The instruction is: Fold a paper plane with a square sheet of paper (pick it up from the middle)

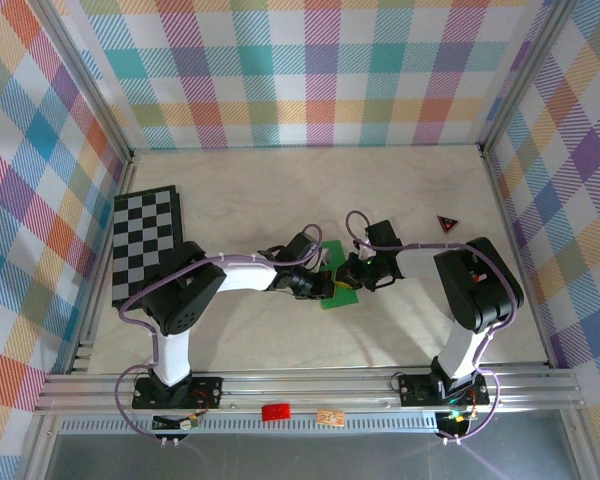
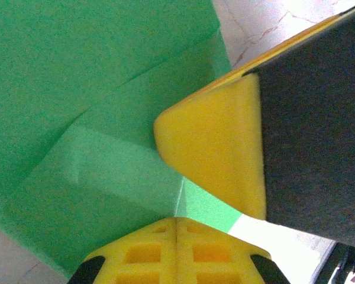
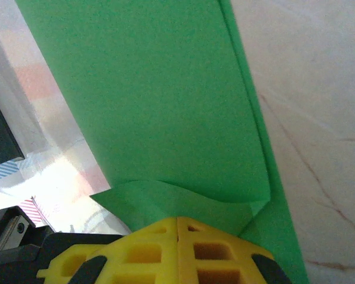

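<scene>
From above, the green sheet of paper (image 1: pixel 335 272) lies on the pale table (image 1: pixel 280 180) near the middle, partly covered by both grippers. The left gripper (image 1: pixel 318 285) comes from the left and the right gripper (image 1: pixel 352 272) from the right, and they meet over the paper. The chessboard (image 1: pixel 145 245) lies well apart at the left side, and a small red-and-black triangle (image 1: pixel 447 223) lies at the right.

In the left wrist view, the left gripper (image 2: pixel 176 222) has its two yellow fingers pressed together. The green paper (image 2: pixel 77 89), which has several creases and a folded flap, runs into the line where they meet. A big yellow pad (image 2: pixel 213 154) with a dark body comes in from the right and touches the paper; probably it belongs to the right gripper.

In the right wrist view, the right gripper (image 3: pixel 177 220) is also closed. The paper (image 3: pixel 154 94) bends up in a small wave just where it enters the fingers, and its long edges lie folded double on the table.
</scene>
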Robot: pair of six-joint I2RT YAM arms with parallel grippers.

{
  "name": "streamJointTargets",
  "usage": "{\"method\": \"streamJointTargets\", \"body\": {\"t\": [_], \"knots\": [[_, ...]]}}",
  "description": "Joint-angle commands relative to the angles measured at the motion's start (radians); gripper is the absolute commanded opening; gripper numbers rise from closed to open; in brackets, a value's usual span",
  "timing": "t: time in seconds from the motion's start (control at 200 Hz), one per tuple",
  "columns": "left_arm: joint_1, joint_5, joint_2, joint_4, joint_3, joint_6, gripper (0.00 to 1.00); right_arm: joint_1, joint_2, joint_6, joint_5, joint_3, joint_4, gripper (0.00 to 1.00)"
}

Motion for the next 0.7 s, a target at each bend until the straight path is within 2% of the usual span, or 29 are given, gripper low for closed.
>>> {"method": "streamJointTargets", "body": {"t": [0.0, 0.155, 0.42, 0.565, 0.695], "knots": [[-0.005, -0.016, -0.006, -0.059, -0.038, 0.031, 0.03, 0.004, 0.055, -0.015, 0.082, -0.025, -0.095, 0.02], [-0.006, -0.037, -0.027, -0.103, -0.101, 0.070, 0.00, 0.004, 0.033, -0.016, 0.048, -0.004, -0.090, 0.03], [-0.005, -0.049, -0.026, -0.131, -0.118, 0.114, 0.00, 0.004, -0.104, -0.032, 0.027, 0.024, -0.088, 0.06], [-0.005, -0.053, -0.020, -0.125, -0.110, 0.113, 0.00, 0.040, -0.087, 0.005, -0.023, -0.011, 0.006, 0.05], [-0.005, -0.051, -0.012, -0.129, -0.102, 0.113, 0.00, 0.070, -0.044, 0.002, 0.009, -0.009, -0.022, 0.03]]}}
